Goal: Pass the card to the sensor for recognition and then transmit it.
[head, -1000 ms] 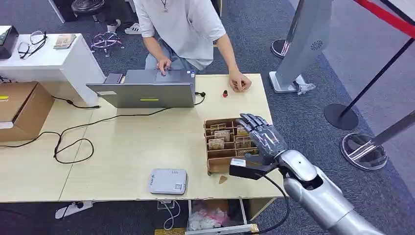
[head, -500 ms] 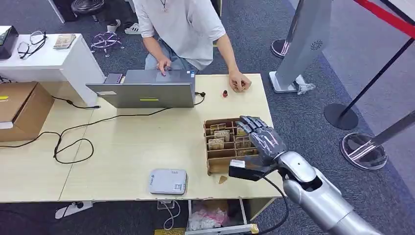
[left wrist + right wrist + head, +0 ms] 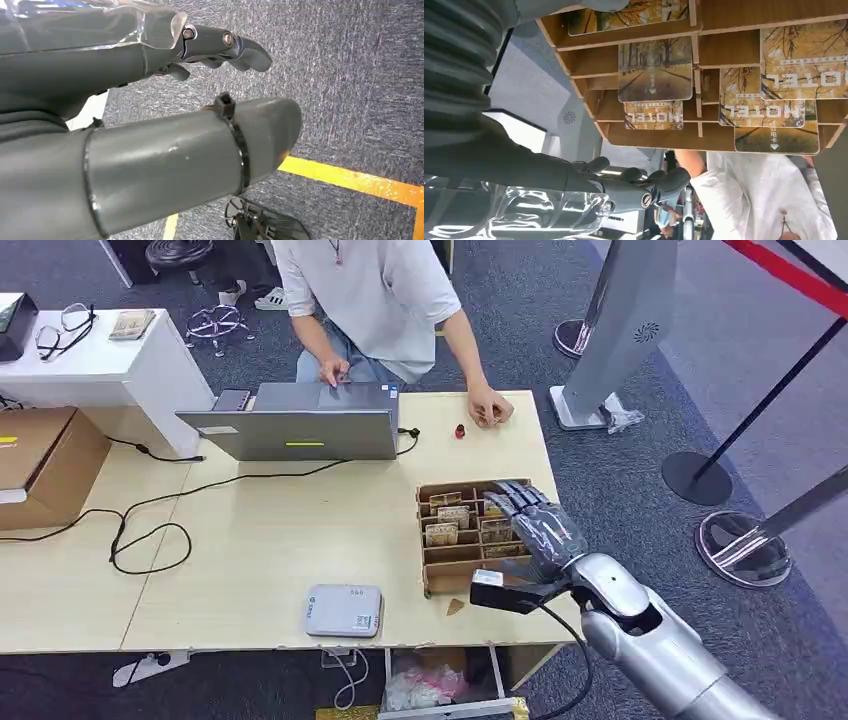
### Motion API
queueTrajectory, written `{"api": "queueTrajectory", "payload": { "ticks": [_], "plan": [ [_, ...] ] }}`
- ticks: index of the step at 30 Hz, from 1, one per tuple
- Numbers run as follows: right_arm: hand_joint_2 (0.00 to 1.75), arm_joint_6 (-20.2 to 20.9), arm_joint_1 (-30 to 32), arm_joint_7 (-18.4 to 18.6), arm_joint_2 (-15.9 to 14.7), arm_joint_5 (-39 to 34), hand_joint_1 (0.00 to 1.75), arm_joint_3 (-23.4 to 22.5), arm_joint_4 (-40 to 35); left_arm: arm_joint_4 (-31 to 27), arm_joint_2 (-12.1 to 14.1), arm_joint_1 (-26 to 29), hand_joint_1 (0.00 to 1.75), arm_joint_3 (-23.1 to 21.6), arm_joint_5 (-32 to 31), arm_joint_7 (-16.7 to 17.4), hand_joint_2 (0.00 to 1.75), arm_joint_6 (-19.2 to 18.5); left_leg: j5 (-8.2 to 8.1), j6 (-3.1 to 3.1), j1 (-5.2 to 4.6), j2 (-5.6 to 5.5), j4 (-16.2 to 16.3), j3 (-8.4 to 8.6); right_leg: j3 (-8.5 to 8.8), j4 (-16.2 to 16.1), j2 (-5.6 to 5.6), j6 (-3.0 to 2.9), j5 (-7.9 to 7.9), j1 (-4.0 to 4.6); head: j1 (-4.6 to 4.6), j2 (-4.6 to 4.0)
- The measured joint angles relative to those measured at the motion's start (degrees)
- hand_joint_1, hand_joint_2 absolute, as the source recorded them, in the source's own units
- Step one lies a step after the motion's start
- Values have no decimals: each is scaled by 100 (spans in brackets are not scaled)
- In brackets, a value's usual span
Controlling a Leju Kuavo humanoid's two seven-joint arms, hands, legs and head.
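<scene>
Wooden card rack [image 3: 432, 542] on tabletop [image 3: 270, 540], hotel cards [image 3: 654, 69] slotted inside. Right hand [image 3: 535, 523] over rack, fingers spread, empty. Left hand [image 3: 150, 125] over carpet, fingers extended, empty.

I see a pale wooden tabletop [image 3: 280, 540]. On it, a grey laptop [image 3: 300, 425] sits at the far edge, a black cable [image 3: 150, 525] loops across the left part, and a small red object [image 3: 460, 431] lies beside a person's hand [image 3: 490, 410]. The card rack [image 3: 455, 530] stands at right; a grey sensor [image 3: 344, 610] lies near the front edge. A cardboard box [image 3: 40, 465] sits at far left.
</scene>
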Motion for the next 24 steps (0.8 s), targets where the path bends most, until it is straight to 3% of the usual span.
{"api": "queueTrajectory", "payload": {
  "ticks": [7, 8, 13, 24],
  "plan": [
    [175, 59, -12, 0, 4, -2, 35, 0, 28, 0, 0, 0, 0, -2, 4, 31, 0, -9, 0, 0, 0, 0, 0, -2, 0, 0, -1, 0, 0, 0, 2, 0],
    [175, 59, -16, 0, 9, -2, 44, 0, 37, 0, 0, 0, 0, 0, 4, 31, 0, -9, 0, 0, 0, 0, 0, -3, 0, 0, -1, 0, 0, 0, 0, 0],
    [175, 83, -48, 0, 39, -2, 38, 4, 118, -2, 0, -1, 0, 0, -4, 31, 0, -11, 0, 0, 0, -1, 0, -3, 0, 0, -1, 0, 0, 0, 0, 0],
    [175, 149, -194, -28, 105, -2, 51, 57, 293, -2, 0, -3, 0, -4, -37, 35, 0, -48, 0, 0, 0, -1, 0, -3, 0, 0, -1, 0, 0, 0, 0, 0]
  ]
}}
